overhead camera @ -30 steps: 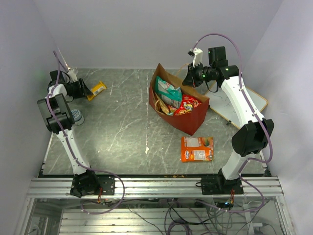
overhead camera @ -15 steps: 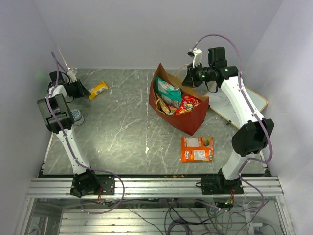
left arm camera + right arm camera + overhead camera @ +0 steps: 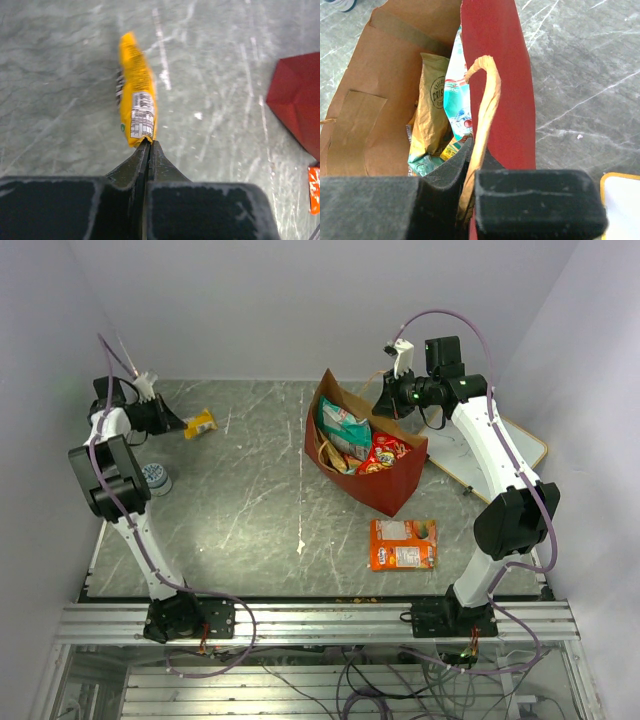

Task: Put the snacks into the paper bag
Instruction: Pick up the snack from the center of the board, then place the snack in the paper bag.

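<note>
Showing the yellow packet (image 3: 135, 100) in the upper left of the overhead view: the left jaws are pressed together on its near crimped end, and the rest of the packet stretches away from them over the grey desk (image 3: 250, 500). The gripped end is lifted off the desk.

The paper bag (image 3: 385, 485), red outside and brown inside, stands open at upper centre, well apart from the packet. It holds a teal packet (image 3: 343, 427), red packets (image 3: 380, 453) and a gold packet (image 3: 432, 115). The right jaws pinch the bag's tan handle (image 3: 487, 95) at its upper right rim.

An orange pack (image 3: 403, 544) lies flat on the desk just below the bag. A white board (image 3: 500, 455) lies at the right edge, beneath the right arm.
</note>
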Tool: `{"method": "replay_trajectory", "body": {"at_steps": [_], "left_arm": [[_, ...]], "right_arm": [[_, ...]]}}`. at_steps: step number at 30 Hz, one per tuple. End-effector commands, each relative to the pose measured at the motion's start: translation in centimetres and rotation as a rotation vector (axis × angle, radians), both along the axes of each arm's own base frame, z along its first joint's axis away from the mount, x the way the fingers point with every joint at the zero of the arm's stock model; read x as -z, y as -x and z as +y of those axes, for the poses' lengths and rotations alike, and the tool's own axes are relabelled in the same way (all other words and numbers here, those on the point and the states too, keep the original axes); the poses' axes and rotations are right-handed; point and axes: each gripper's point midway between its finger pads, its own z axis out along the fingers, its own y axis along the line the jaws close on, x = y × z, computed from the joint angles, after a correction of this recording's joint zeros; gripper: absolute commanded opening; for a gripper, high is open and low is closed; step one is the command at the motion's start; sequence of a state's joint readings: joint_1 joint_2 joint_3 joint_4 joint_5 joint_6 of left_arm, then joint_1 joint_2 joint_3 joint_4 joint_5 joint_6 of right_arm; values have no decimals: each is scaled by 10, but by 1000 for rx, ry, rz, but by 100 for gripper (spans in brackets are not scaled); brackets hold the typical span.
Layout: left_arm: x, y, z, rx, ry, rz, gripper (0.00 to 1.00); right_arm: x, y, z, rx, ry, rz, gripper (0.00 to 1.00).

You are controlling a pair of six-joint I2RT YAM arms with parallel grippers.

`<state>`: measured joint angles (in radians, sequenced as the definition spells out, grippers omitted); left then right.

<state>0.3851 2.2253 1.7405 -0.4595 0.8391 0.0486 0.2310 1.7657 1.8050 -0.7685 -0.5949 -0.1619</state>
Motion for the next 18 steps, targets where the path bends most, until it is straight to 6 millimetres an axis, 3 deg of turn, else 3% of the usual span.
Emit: {"method": "replay_trajectory", "body": {"at_steps": [1,10,18], "left_arm": [[-80,26,-33,138,-37,-143,7],[-165,77,-107,314,-164,-280,7],[-265,120,-189,446,-164,-528,7]], "right_arm": [[-2,7,2,-15,-1,8,0],[0,8,2,-18,-6,12,0],[-9,11,7,-33,-20,-1,0]]}}
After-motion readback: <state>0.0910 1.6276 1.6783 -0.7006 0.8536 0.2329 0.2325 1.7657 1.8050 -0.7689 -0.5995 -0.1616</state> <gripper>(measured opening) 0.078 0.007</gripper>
